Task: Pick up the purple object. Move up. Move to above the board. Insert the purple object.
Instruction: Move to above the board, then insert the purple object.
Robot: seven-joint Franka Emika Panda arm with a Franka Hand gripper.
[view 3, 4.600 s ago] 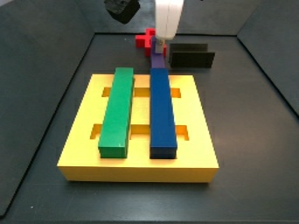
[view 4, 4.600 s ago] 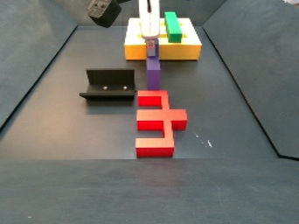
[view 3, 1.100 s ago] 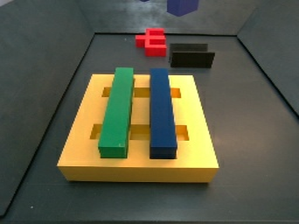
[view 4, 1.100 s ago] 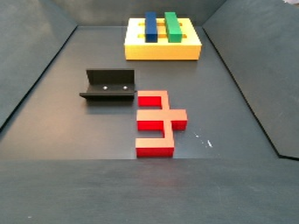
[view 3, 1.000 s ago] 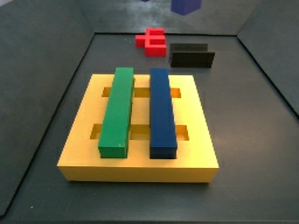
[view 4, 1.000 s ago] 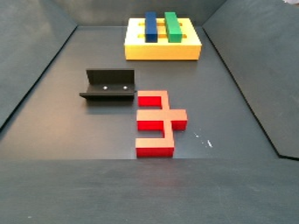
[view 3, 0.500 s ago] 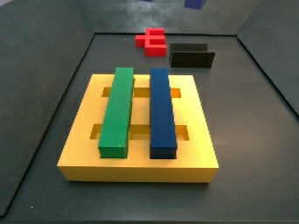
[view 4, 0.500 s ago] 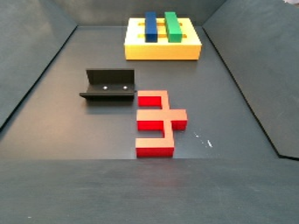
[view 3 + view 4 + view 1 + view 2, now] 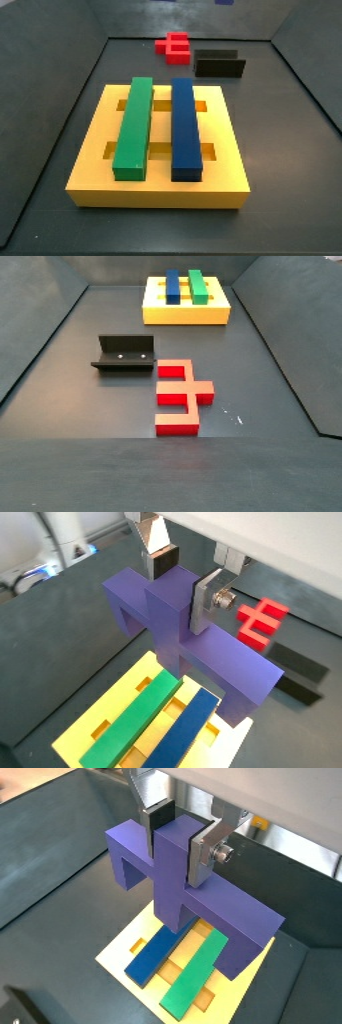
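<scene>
Gripper (image 9: 185, 582) is high above the table, jaws pinching the raised central post of the purple object (image 9: 201, 898). In both wrist views the object hangs over the board (image 9: 114, 712), crossbar apparently level, its long axis crossing the 2 bars, green (image 9: 134, 717) and blue (image 9: 187, 727).

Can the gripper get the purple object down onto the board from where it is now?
Probably yes. The gripper holds the purple object high above the board, with only open air between. The green bar and blue bar already lie there, so alignment matters.
</scene>
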